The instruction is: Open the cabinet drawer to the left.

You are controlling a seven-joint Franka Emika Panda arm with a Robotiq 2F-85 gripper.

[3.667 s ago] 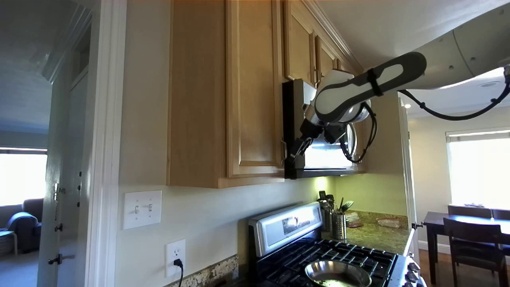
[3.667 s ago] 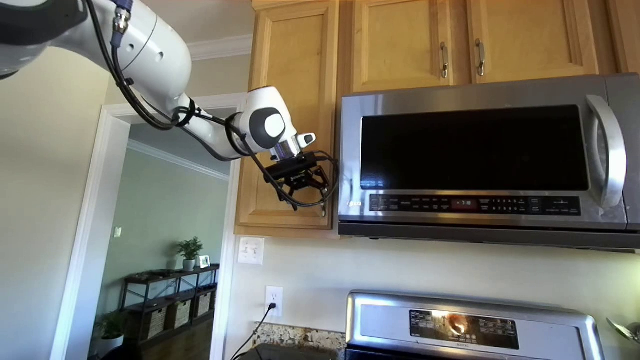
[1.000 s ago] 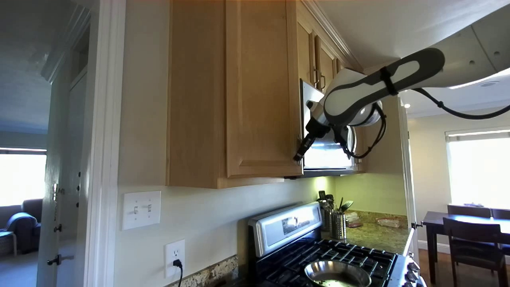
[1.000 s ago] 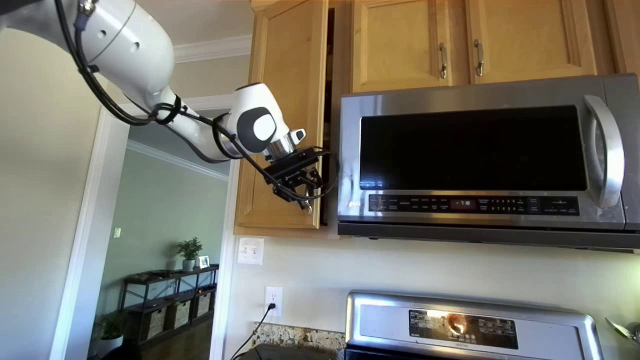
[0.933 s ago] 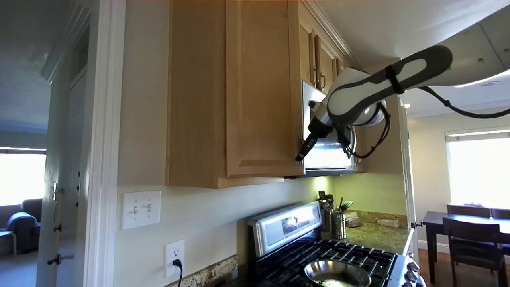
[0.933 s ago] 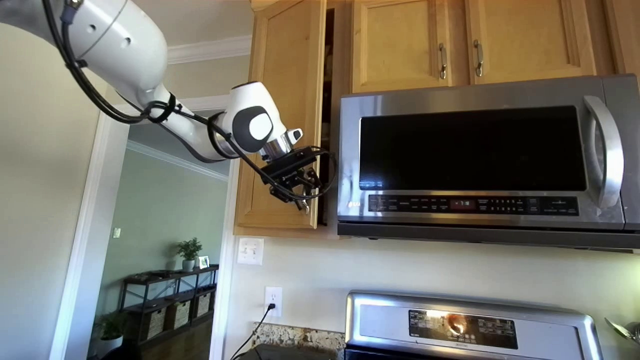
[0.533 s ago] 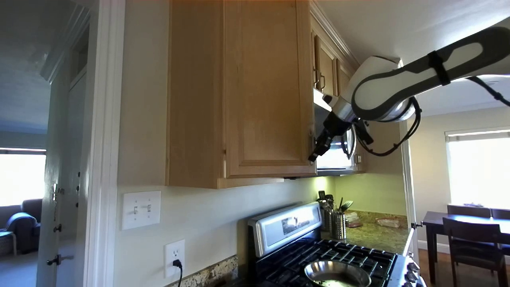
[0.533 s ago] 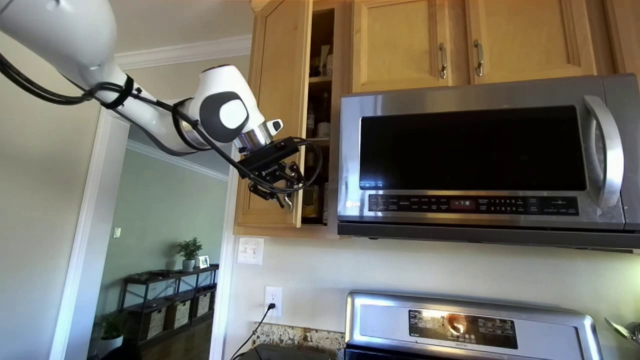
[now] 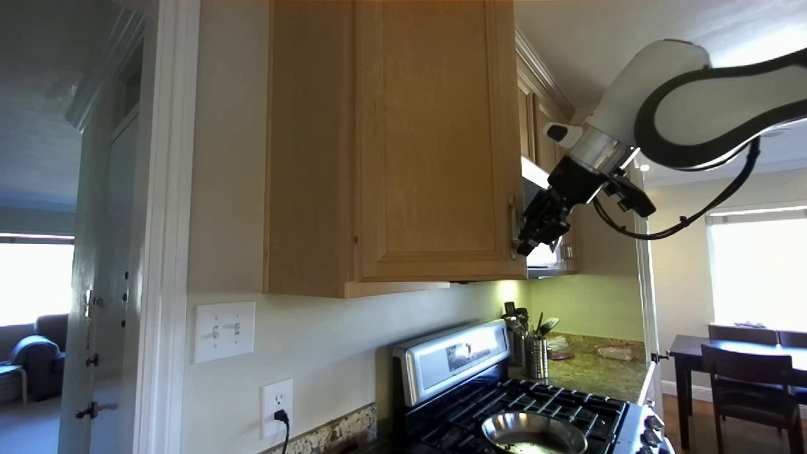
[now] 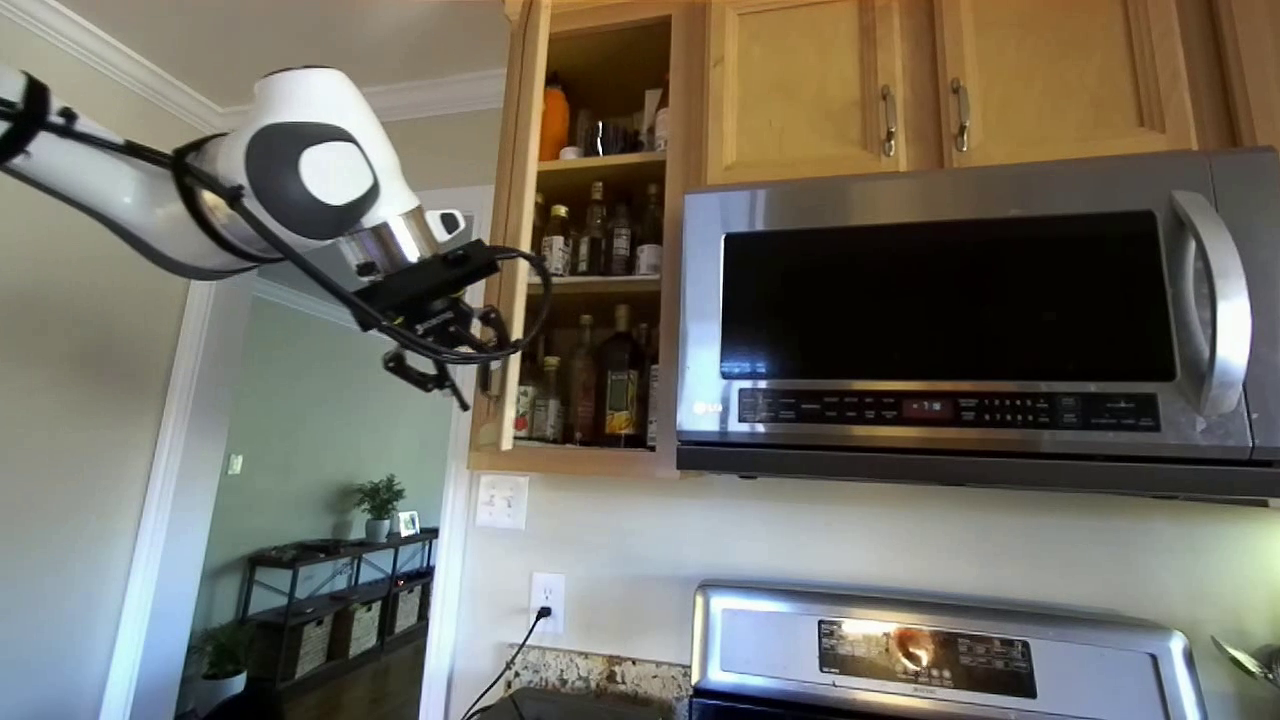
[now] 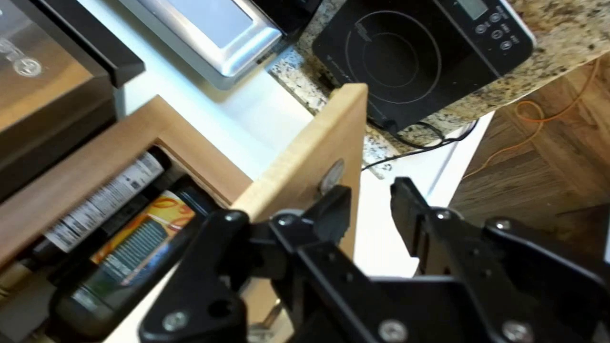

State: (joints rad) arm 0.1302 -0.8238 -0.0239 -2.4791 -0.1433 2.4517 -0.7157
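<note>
The tall honey-wood cabinet door, a hinged one (image 9: 435,139), stands swung wide, seen nearly edge-on in an exterior view (image 10: 520,200). Its slim silver bar handle (image 9: 512,227) is upright near the free edge. In the wrist view, part of the handle (image 11: 332,177) shows behind the left finger (image 11: 329,209), which covers the rest. My gripper (image 11: 371,188) is open at the handle, with only pale wall visible between the fingertips. Whether that finger touches the handle I cannot tell. The gripper is beside the door's outer face in an exterior view (image 10: 475,393).
Shelves behind the door hold several bottles (image 10: 622,380). A stainless microwave (image 10: 940,300) hangs to the right of the cabinet. Below are the stove with a steel pan (image 9: 534,435) and a black cooktop (image 11: 391,62). A white doorway frame (image 9: 167,208) stands beside the cabinet.
From shut, the door has swung progressively wider, revealing the shelves. The arm has drawn back from the cabinet along with the handle. The fingers now stand visibly apart.
</note>
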